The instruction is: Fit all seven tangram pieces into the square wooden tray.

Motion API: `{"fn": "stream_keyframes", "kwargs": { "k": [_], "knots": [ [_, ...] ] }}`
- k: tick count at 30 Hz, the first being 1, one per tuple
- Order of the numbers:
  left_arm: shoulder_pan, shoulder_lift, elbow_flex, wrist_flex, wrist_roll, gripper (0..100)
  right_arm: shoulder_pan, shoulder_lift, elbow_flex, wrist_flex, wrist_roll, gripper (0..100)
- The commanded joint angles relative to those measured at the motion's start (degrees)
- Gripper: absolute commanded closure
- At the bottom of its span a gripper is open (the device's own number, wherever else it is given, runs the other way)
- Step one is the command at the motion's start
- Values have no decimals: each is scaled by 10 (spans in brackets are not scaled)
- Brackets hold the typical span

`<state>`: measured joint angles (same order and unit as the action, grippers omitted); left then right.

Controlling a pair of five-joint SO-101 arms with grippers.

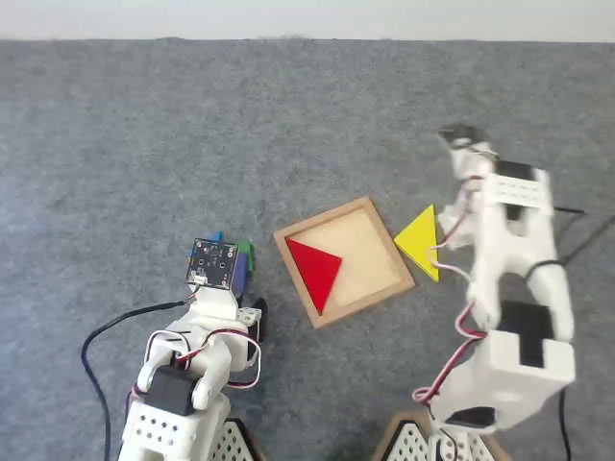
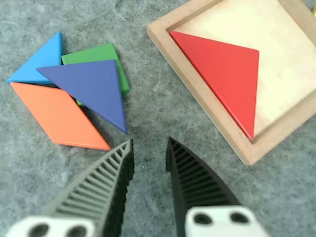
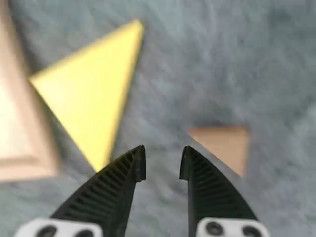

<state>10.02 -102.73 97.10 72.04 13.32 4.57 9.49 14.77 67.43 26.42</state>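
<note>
- The tray (image 2: 207, 97) is looking pale brown.
- The red triangle (image 2: 224, 74), yellow triangle (image 1: 421, 242), light blue triangle (image 2: 42, 61) and dark blue triangle (image 2: 96, 86) are each showing one plain colour.
- The green piece (image 2: 94, 53), orange piece (image 2: 57, 116) and tan piece (image 3: 224, 143) are looking plain too.
- The table (image 1: 144, 144) is looking speckled grey.
- The left fingers (image 2: 195, 182) are showing black ridges.

A grey, felt-like surface (image 1: 144, 144) is spreading across the whole scene, its nap looking mottled. Along the far edge a pale wall strip (image 1: 307, 17) is running from left to right. A black cable (image 1: 85, 357) is curving over the surface at near left.
</note>
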Motion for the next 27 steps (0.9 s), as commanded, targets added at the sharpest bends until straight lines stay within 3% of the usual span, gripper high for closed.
{"fn": "stream_keyframes", "kwargs": {
  "k": [1, 6, 17, 27],
  "knots": [
    [1, -10, -7, 1, 4, 895, -105, 3, -11, -28, -67, 876],
    [1, -10, -7, 1, 4, 895, -167, 24, 17, -25, -82, 876],
    [1, -10, -7, 1, 4, 895, -214, 26, 109, -31, -83, 878],
    [1, -10, -7, 1, 4, 895, -264, -106, 239, -87, -86, 876]
  ]
}}
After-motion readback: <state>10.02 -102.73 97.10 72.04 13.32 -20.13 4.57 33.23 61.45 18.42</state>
